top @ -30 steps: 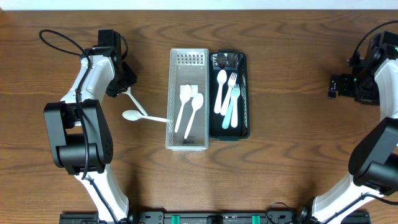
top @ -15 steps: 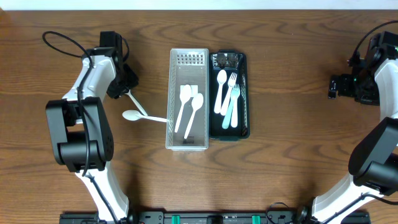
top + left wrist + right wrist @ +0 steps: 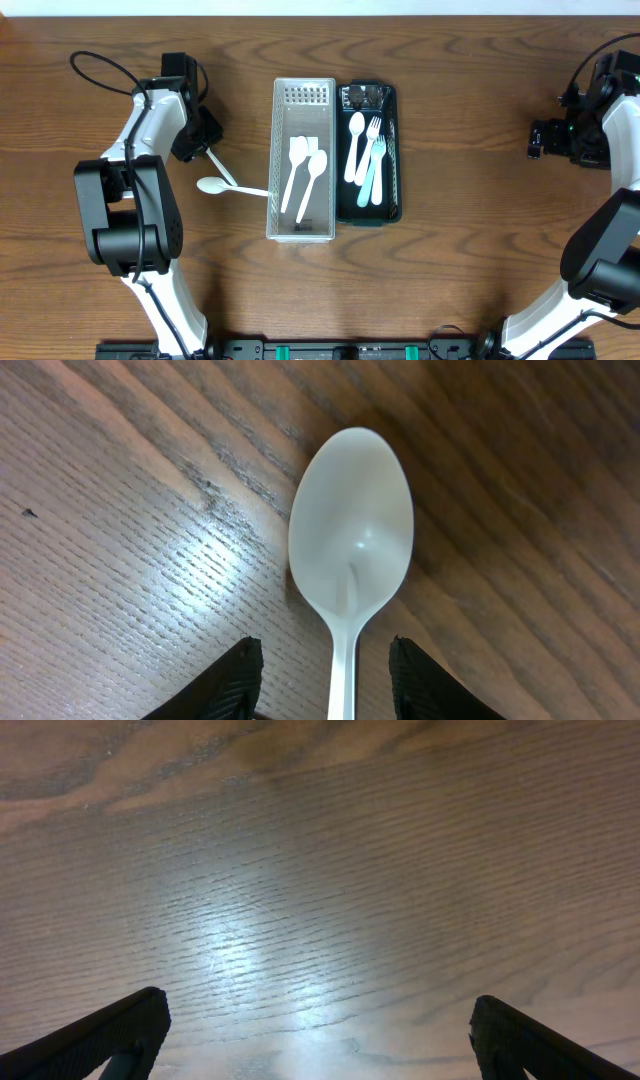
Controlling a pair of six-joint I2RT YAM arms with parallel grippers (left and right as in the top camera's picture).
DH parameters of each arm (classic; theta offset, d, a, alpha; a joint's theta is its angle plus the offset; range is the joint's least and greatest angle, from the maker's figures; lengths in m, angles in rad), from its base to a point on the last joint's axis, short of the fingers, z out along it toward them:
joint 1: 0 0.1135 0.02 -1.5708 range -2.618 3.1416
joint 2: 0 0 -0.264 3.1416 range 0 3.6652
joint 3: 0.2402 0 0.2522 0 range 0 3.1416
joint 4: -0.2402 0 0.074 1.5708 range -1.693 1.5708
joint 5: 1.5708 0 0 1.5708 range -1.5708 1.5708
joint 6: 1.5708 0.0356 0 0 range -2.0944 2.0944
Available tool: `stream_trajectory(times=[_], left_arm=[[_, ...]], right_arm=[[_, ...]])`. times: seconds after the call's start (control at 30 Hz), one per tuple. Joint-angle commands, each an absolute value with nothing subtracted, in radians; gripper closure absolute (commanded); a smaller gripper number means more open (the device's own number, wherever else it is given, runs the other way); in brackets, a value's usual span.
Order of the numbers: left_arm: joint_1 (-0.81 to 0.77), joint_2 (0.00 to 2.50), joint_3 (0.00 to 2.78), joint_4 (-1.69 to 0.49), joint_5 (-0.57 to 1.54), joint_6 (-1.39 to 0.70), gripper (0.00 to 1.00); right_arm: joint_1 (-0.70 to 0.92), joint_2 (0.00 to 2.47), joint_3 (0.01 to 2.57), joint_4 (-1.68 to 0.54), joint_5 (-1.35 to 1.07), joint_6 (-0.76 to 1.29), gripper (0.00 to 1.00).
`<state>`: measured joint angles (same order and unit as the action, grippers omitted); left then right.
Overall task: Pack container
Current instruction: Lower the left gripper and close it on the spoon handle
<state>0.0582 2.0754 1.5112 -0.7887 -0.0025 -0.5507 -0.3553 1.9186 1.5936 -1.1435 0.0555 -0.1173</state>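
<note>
Currently left gripper (image 3: 325,678) sits low over table (image 3: 120,510), fingers spread either side of white spoon (image 3: 352,535) handle, not pinching. Right gripper (image 3: 545,140) spread wide, far right. Clear bin (image 3: 322,215) holds two white utensils (image 3: 305,172); black tray (image 3: 392,195) holds mixed cutlery (image 3: 365,150)

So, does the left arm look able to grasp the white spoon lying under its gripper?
Probably yes: the left gripper is open, fingers straddling the handle of the white spoon, with nothing between.
</note>
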Motion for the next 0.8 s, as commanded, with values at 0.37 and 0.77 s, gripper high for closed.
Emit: stream_trajectory(times=[0.37,0.77], left_arm=[[0.06,2.092,1.477,-0.788,0.012,-0.563,0.56],[0.06,2.093,1.473,-0.773,0.011,-0.562,0.56]], right_arm=[[-0.36,1.917,1.593,-1.144,0.052,-0.129,0.01],[-0.36,1.917,1.593,-1.144,0.052,-0.129,0.01]])
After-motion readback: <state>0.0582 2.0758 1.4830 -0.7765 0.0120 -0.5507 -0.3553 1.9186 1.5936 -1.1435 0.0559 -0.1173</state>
